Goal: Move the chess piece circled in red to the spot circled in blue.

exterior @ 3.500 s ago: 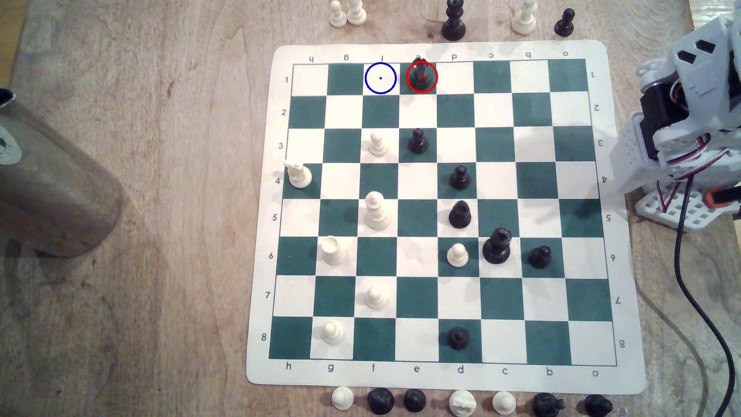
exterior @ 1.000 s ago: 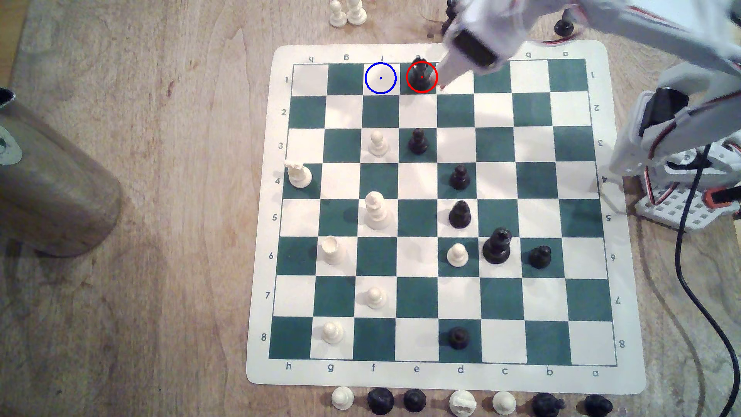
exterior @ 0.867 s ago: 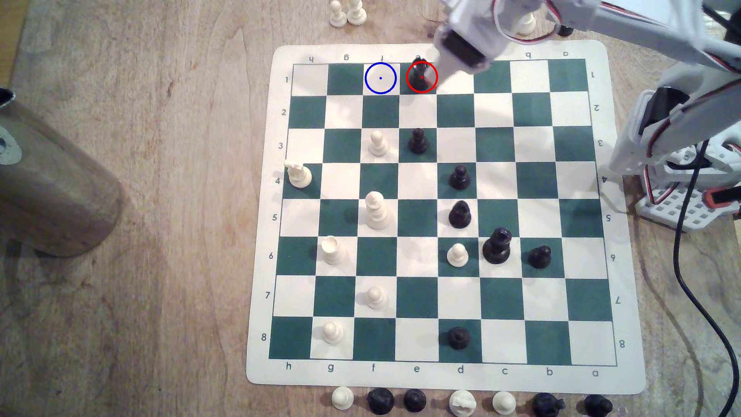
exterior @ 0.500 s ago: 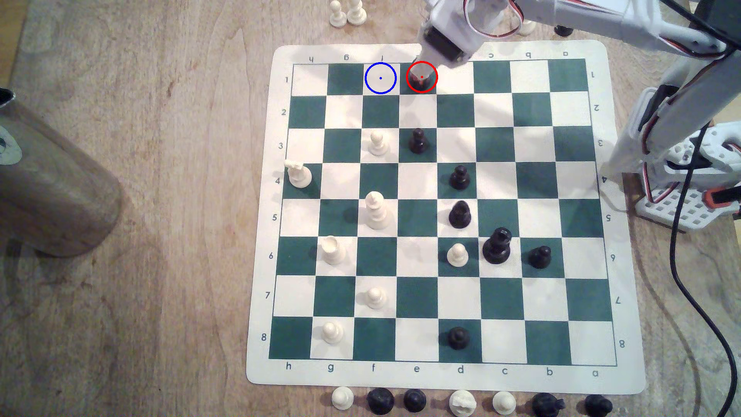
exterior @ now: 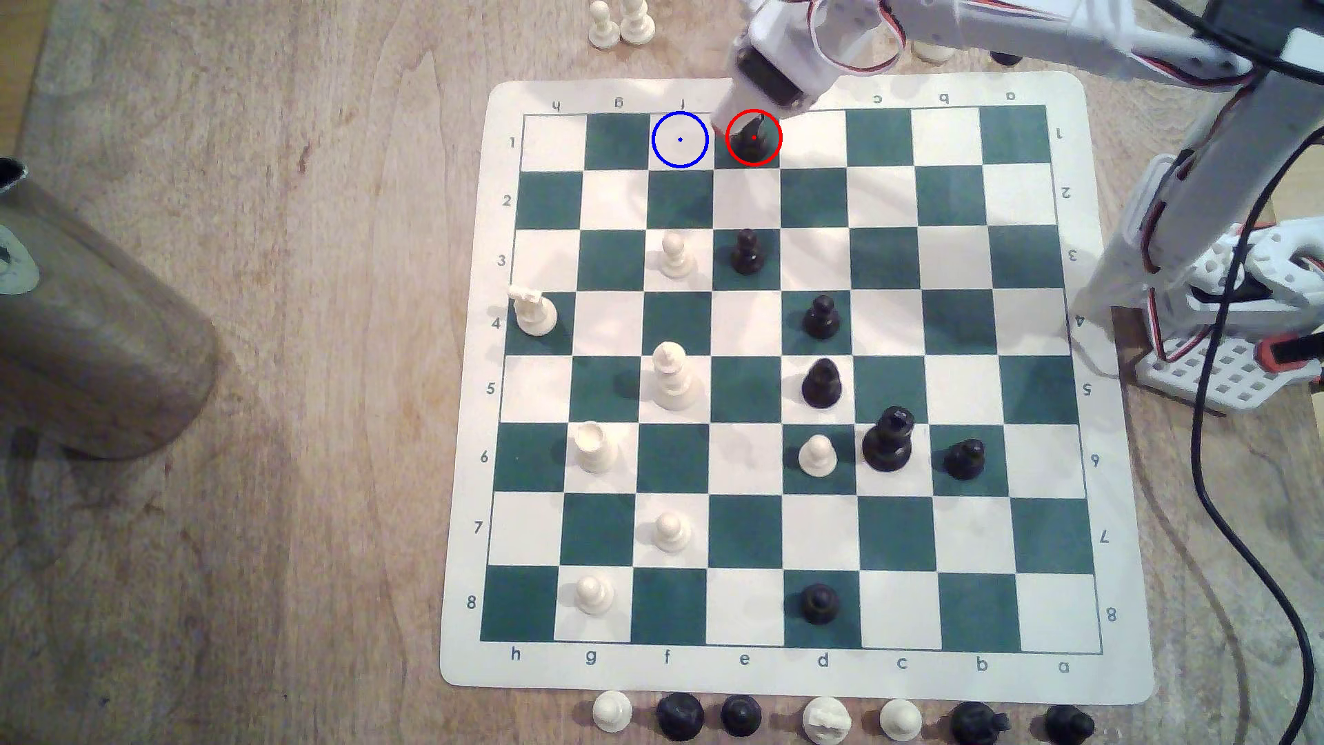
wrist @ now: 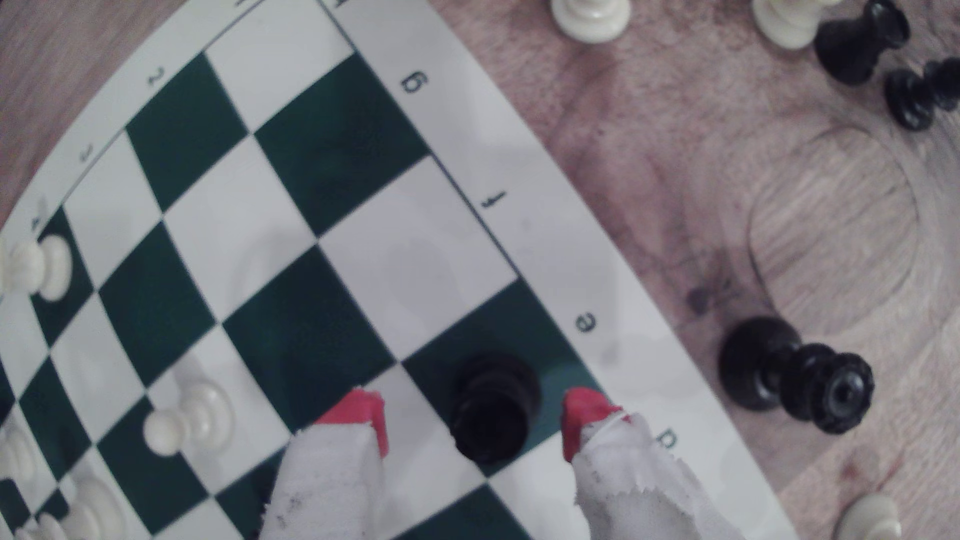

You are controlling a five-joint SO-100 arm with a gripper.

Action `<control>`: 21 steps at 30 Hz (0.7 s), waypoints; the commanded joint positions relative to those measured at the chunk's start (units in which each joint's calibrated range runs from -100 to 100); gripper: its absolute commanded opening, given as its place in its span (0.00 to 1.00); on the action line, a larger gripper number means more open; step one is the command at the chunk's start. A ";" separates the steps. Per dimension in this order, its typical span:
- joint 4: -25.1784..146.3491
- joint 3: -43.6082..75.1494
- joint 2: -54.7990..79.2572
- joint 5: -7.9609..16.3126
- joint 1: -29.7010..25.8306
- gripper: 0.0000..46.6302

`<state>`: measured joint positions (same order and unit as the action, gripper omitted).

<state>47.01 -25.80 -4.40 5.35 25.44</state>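
A green-and-cream chessboard mat point(exterior: 795, 93) lies on a wooden counter point(exterior: 286, 430), its border printed with letters a to h and numbers 1 to 8. The black rook point(exterior: 752, 143), circled in red, stands upright on green square e1. The cream square f1 point(exterior: 680, 140), circled in blue, lies just beside it at 9 o'clock in the exterior view. The arm's gripper point(wrist: 472, 415) is low over the rook, its red-tipped, cloth-wrapped fingers point(wrist: 358, 415) spread apart on either side without touching it. A black queen point(wrist: 795, 379) stands off the mat near e.

The spot point(exterior: 680, 140) lies bare, 1 of its 2 flanking squares unoccupied.
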 commanded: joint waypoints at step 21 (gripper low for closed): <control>-4.10 -0.94 3.30 -0.29 -0.92 0.35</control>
<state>43.98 -27.16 0.21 5.35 24.41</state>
